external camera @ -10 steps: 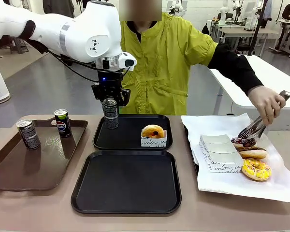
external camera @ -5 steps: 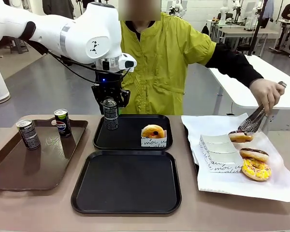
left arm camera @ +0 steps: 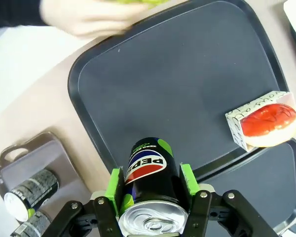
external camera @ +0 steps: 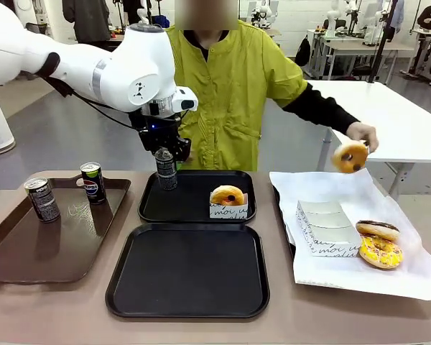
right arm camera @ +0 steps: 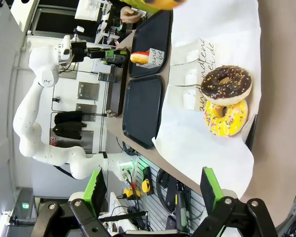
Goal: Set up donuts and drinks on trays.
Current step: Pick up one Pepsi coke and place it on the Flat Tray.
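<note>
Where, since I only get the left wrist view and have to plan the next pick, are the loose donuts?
Observer: Two lie on the white paper sheet on the robot's right side of the table: a chocolate-topped donut and a yellow sprinkled donut, side by side.
Operator: Is the person working over there?
Observer: Yes. The person's hand holds a glazed donut in the air above the far end of that sheet.
Operator: And the right claw?
Observer: The right claw is open and holds nothing. It is set back from the sheet's edge, and its camera looks across the two donuts.
</note>
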Controlling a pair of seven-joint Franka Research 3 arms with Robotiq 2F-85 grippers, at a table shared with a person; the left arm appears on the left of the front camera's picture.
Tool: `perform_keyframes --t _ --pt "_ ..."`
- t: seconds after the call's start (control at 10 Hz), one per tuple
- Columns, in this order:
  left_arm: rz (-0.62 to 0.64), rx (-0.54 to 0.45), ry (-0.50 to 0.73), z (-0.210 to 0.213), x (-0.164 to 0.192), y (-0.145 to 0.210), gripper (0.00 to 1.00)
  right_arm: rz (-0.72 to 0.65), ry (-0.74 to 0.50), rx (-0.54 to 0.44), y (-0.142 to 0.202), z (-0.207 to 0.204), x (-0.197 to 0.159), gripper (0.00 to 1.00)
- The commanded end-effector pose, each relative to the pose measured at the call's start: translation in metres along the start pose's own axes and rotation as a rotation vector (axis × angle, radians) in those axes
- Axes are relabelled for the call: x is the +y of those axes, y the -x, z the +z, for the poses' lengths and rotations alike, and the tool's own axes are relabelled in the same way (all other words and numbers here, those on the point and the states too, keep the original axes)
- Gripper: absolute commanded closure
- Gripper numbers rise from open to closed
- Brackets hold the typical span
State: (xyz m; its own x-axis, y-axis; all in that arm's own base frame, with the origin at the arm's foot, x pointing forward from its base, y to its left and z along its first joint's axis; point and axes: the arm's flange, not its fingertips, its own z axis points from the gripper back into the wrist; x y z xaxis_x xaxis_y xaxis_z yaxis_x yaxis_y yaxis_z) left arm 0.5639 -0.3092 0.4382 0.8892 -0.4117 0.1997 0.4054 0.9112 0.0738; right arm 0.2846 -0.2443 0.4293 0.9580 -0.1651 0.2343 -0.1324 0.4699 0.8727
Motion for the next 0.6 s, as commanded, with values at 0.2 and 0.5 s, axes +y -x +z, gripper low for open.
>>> perform_keyframes --t 0.2,0.5 --pt "-0.109 -0.08 0.09 0.113 0.024 0.09 0.43 0.005 -0.017 -0.013 0.0 -0.002 0.001 0.0" --pt "-0.014 -0.202 0.11 0.171 0.066 0.174 0.43 0.005 -0.017 -0.013 0.0 -0.002 0.001 0.0"
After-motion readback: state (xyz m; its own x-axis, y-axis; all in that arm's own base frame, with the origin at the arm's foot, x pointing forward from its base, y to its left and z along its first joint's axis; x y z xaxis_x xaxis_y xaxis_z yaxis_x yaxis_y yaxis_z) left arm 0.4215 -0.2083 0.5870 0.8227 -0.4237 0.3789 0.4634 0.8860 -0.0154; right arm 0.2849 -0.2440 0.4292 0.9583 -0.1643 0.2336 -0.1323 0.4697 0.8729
